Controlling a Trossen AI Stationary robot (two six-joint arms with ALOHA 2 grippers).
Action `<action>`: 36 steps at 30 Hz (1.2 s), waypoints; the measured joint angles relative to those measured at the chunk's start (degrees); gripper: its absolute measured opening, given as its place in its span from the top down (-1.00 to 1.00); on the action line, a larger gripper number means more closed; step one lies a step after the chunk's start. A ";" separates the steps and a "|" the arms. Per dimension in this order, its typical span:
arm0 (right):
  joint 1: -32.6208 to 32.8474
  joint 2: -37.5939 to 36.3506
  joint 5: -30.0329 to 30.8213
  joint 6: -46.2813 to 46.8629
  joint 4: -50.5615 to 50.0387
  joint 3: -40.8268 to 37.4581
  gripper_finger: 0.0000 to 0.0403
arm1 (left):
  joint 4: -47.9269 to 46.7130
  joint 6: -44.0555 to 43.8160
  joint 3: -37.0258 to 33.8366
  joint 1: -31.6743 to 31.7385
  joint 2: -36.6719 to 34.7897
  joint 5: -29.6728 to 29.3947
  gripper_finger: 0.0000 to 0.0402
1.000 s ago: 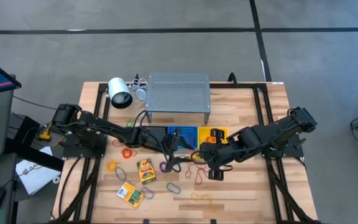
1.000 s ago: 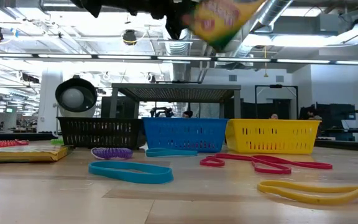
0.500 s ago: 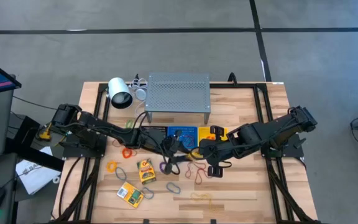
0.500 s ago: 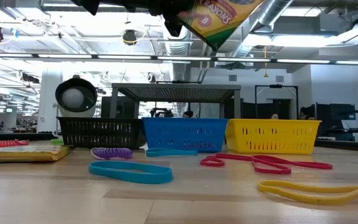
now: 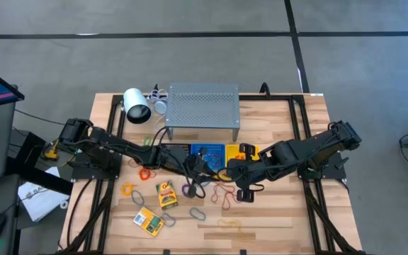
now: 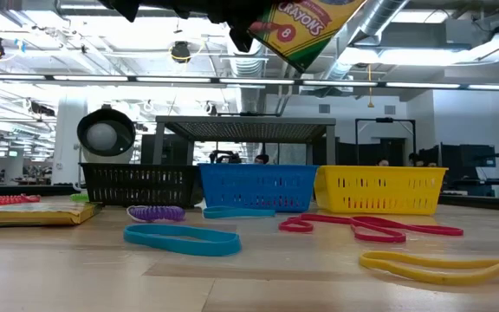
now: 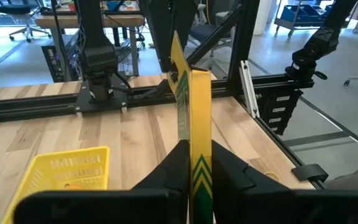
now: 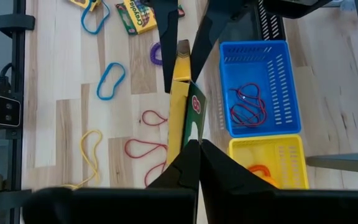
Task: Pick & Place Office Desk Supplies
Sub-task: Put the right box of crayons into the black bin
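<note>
Grey concrete floor surrounds a pale wooden table [image 5: 275, 212] on a black frame, and a grey perforated metal shelf [image 5: 202, 105] stands at its far edge with a white cylindrical lamp-like object [image 5: 137, 106] beside it. Both dark arms reach in from the sides and meet near the table's middle. Below the shelf sit three small baskets in a row: a black one [image 6: 137, 184], a blue basket [image 8: 260, 87] holding a tangle of red band, and a yellow basket [image 8: 268, 163] with something orange inside. A flat yellow-and-green crayon pack [image 6: 306, 30] is held edge-up above the table between the two grippers: the left gripper [image 7: 196, 168] has its fingers pressed on both faces of one end, and the right gripper [image 8: 193, 149] pinches the opposite end in the same way, so each is clamped on the pack. In the low view the pack hangs high over the blue basket, tilted, with its printed name showing. Two more crayon packs [image 5: 166, 194] lie flat on the wood toward the left front. Loose band loops are scattered around them: a blue loop [image 8: 110, 81], red loops [image 8: 145, 149], a yellow loop [image 8: 91, 149], a purple one [image 8: 156, 53] and orange ones [image 5: 145, 173].
</note>
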 joint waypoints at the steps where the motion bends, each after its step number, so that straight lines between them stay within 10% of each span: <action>1: 0.00 0.00 0.00 0.00 0.04 0.00 0.99 | 0.00 0.00 0.00 0.00 0.00 0.02 0.81; 11: -0.02 0.00 -0.01 -0.78 0.60 0.00 0.79 | -0.02 0.02 0.00 -0.01 0.00 0.24 0.89; 23: -0.02 -0.61 0.27 -2.45 1.08 0.25 -0.04 | -0.63 1.00 0.00 0.68 0.00 0.21 0.87; 36: 6.89 -11.26 17.93 -1.59 -0.39 1.79 -0.24 | -10.76 1.16 0.00 2.27 -5.12 -0.05 0.87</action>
